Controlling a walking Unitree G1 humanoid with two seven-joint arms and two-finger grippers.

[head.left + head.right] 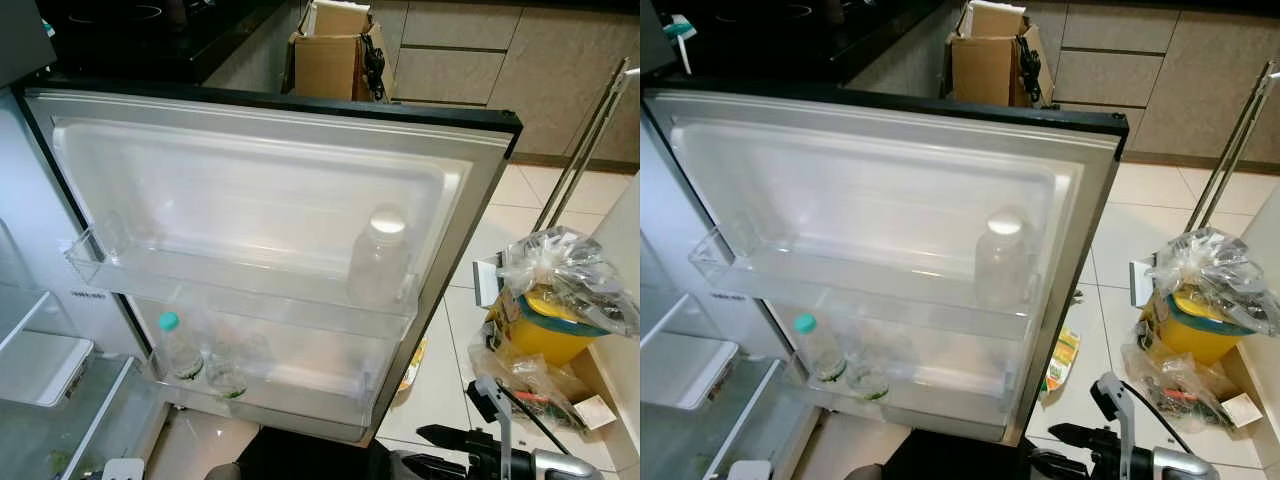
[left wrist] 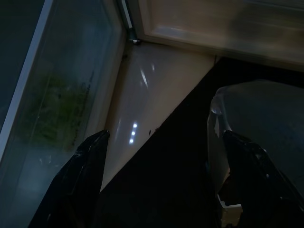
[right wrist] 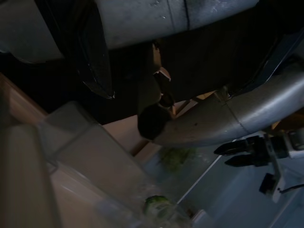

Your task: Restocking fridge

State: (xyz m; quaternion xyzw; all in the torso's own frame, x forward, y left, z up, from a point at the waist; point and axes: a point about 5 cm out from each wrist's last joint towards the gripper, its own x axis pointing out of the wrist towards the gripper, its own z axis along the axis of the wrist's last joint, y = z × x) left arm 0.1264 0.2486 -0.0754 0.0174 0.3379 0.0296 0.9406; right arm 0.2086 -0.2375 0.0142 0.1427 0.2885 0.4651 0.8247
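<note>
The fridge door (image 1: 300,170) stands wide open in front of me. Its upper door shelf (image 1: 240,275) holds a clear jar with a white lid (image 1: 380,262) at the right end. On the lower door shelf (image 1: 300,385), a clear bottle with a teal cap (image 1: 177,345) stands at the left, with a small glass jar (image 1: 225,378) beside it. My right gripper (image 1: 450,425) is low at the bottom right, below the door's corner, open and empty. In the left wrist view my left gripper (image 2: 166,180) hangs open over the floor by the fridge's foot, its fingers (image 2: 80,180) wide apart.
The fridge interior at the left has glass shelves and a white tray (image 1: 40,365). A yellow bucket under clear plastic bags (image 1: 550,315) sits on the tiled floor at the right, with a small carton (image 1: 1062,360) nearby. A cardboard box (image 1: 335,55) stands behind the door.
</note>
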